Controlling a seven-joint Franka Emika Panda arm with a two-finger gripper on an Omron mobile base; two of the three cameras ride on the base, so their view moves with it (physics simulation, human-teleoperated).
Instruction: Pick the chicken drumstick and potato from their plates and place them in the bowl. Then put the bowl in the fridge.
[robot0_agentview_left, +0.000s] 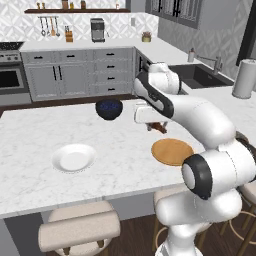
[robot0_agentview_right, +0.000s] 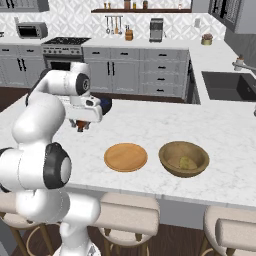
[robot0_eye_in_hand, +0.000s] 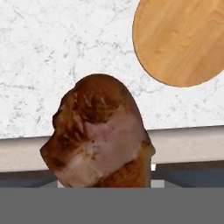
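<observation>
One chicken drumstick pinched in the end effector, raised above the counter, wooden plate nearby

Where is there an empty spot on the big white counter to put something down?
Bare marble lies between the white plate and the wooden plate, and in front of the dark bowl. The stretch behind the wooden bowl, toward the sink, is open too. It is crowded where the gripper holds the chicken drumstick above the counter.
</observation>
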